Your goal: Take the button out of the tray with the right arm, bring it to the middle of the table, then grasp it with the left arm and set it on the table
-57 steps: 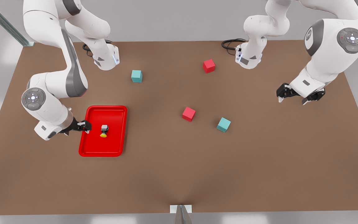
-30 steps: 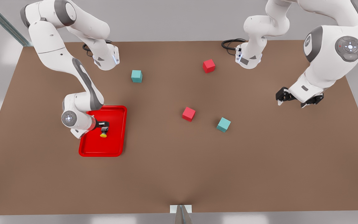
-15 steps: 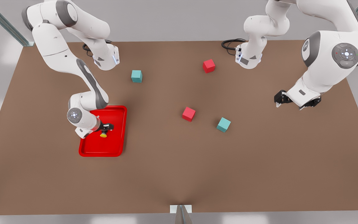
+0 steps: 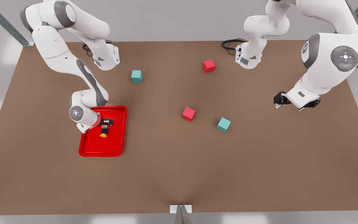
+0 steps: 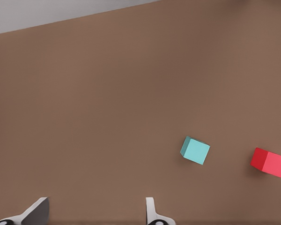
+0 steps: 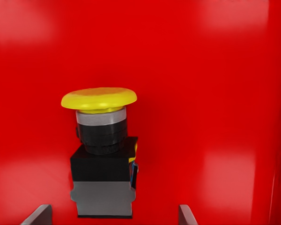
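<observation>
The right gripper (image 4: pixel 105 123) hovers over the button (image 4: pixel 104 131) with its fingers spread wider than the grey body, seemingly not touching it. The button lies on its side in the tray (image 4: pixel 117 146). The left gripper (image 4: pixel 292 104) waits open above the table (image 4: pixel 179 174), well apart, at the front view's right.
</observation>
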{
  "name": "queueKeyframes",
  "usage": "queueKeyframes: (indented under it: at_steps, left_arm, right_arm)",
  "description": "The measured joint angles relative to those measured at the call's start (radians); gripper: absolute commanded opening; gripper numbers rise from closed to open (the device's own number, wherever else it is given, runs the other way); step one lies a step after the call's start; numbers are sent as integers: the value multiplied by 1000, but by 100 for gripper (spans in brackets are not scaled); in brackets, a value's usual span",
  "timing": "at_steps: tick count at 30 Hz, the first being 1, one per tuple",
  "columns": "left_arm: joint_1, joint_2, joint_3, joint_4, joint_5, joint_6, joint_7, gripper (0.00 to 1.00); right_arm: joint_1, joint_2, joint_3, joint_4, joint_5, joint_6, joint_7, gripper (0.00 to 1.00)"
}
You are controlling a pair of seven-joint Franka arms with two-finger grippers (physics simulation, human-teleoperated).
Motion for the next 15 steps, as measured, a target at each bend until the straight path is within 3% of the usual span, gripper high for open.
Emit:
queueKeyframes:
  at_steps: [9,15]
  left_arm:
    - [0,2,0,0,-1,-1,-1,100]
    - [0,3,0,-2,-1,-4,-1,100]
  right_arm:
    - [0,9,0,3,1,61,18,100]
    - [-1,21,0,10,1,72,25,92]
